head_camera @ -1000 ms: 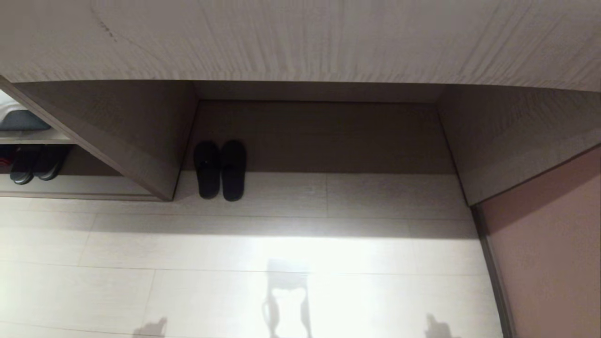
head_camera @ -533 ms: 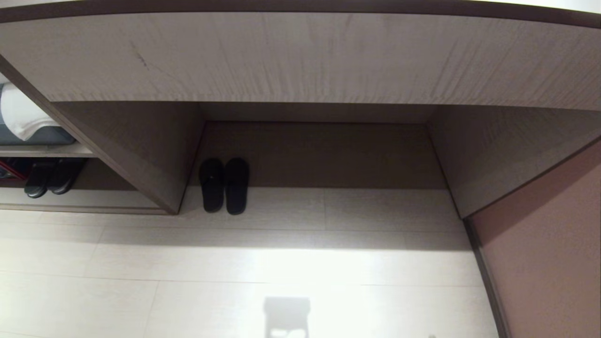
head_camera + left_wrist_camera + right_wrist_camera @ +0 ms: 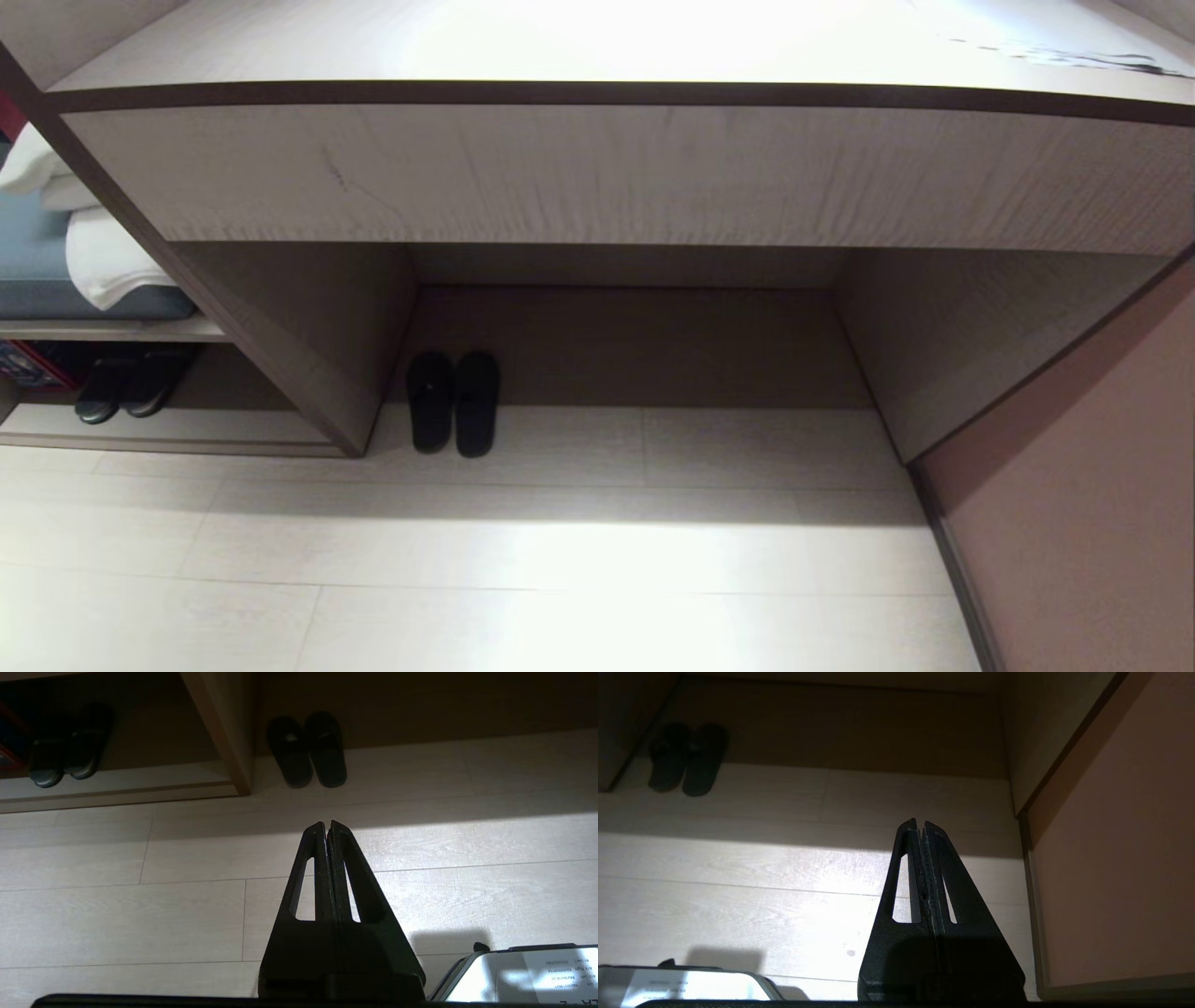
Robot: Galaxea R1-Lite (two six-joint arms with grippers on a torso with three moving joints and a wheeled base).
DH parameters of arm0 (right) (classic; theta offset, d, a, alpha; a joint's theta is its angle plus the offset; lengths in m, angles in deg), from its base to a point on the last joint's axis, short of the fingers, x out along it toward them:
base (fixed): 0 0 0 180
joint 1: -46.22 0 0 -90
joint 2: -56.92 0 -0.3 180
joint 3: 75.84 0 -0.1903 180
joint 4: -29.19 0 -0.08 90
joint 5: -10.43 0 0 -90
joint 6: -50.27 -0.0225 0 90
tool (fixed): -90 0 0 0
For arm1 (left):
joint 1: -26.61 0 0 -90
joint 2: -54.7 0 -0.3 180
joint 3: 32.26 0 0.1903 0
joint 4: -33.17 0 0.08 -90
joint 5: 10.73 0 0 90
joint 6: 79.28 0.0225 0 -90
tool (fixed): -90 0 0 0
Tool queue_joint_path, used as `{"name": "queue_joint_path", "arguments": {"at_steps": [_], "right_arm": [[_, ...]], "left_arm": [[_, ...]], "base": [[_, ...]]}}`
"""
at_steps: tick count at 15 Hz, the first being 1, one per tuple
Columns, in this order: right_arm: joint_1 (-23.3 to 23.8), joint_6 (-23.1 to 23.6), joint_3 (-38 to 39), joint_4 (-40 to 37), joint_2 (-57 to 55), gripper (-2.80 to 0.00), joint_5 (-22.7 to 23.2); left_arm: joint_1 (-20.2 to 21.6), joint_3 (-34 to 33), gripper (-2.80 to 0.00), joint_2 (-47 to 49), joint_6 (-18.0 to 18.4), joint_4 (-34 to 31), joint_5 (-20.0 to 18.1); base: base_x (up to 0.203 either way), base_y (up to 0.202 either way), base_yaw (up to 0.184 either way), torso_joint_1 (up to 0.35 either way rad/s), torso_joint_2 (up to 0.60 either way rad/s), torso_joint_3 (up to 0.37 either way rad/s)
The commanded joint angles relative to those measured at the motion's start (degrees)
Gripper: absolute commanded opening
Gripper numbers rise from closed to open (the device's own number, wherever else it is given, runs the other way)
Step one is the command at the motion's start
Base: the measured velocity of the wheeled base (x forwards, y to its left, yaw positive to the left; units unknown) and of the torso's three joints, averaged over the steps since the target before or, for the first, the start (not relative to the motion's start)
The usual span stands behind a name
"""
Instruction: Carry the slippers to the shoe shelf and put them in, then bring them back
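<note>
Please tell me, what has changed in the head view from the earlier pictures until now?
Only the camera tilted up: the desk top is now visible and the whole scene sits lower in the picture. The slippers remain side by side on the floor in the desk recess, beside the shoe shelf. The left gripper and right gripper are shut, holding nothing.

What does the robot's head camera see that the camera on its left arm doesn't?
Only the head view shows the desk top, the folded white towels on the shelf at the left, and the pinkish wall at the right.

Only the left wrist view shows the left claw, shut and holding nothing, above the floor, and a shiny labelled part of the robot at the frame edge.

Both show the slippers side by side on the floor under the desk, the other dark pair in the shoe shelf, and the pale floor.
</note>
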Motion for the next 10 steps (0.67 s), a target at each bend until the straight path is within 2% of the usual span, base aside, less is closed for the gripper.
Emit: {"name": "queue_joint_path", "arguments": {"at_steps": [1,10], "right_arm": [[0.01,0.0,0.0,0.01,0.04,-2.8,0.02],[0.01,0.0,0.0,0.01,0.04,-2.8,0.02]], "left_arm": [[0.02,-0.01,-2.8,0.08,0.02,-0.04,0.02],[0.02,0.08,-2.8,0.08,0.02,-0.22,0.02]], "base": [[0.0,0.0,0.0,0.001,0.0,0.198],[0.0,0.0,0.0,0.005,0.0,0.202]]}}
